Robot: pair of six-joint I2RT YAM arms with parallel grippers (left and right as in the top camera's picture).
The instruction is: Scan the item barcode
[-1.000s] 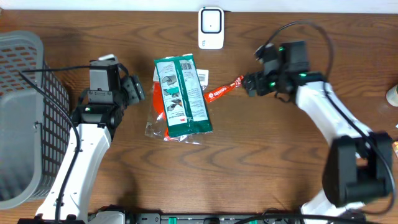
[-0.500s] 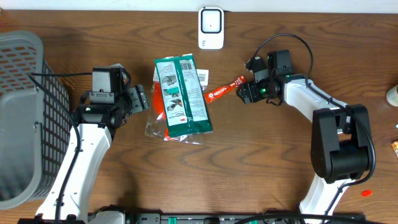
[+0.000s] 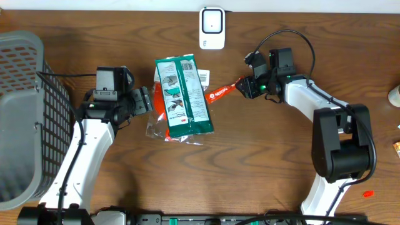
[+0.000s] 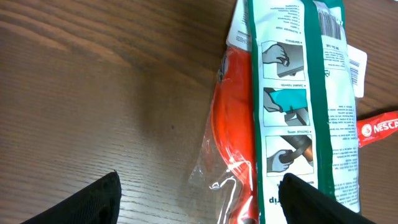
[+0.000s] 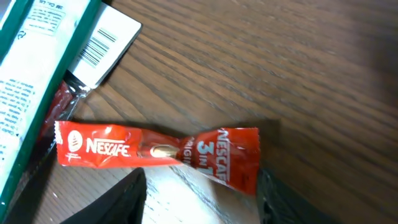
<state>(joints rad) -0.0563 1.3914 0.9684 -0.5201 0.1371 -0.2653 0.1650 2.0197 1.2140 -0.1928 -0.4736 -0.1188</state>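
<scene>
At the right end of the red Nescafé sachet point(image 5: 155, 149), mid-table: right gripper point(image 5: 202, 182) low over it, jaws apart, the sachet's end lying between them. Neither finger plainly touches the foil; nothing is lifted. A second ago these jaws stood wider and the arm sat further right, clear of the sachet. It has since swung in and the jaws have begun to narrow. Reads as a pinch under way, not yet made.

Left gripper point(image 4: 199, 186): jaws wide apart, empty, about as wide as a second ago. It has crept right toward the green-and-clear package point(image 4: 292, 99). In the wrist view one finger overlaps the package's edge, the other sits over bare table point(image 3: 262, 162). Contact cannot be confirmed.

Sachet lies flat and slanted, its left end just beside the package's right edge, near a white barcode tag point(image 5: 102, 43). Neither sachet nor package has shifted over the second.

Further out: white scanner point(image 3: 212, 27) at the far edge of the table, well apart from both items, nothing held up to it. Grey basket point(image 3: 25, 112) at the left edge.

Judgement: task is at the pick-up stage. The sachet looks the likelier item to be scanned first, since the right jaws are closing on it. The foil is thin and flat. A grip at the very end may let it droop or slip, and its code must end up facing the scanner.
</scene>
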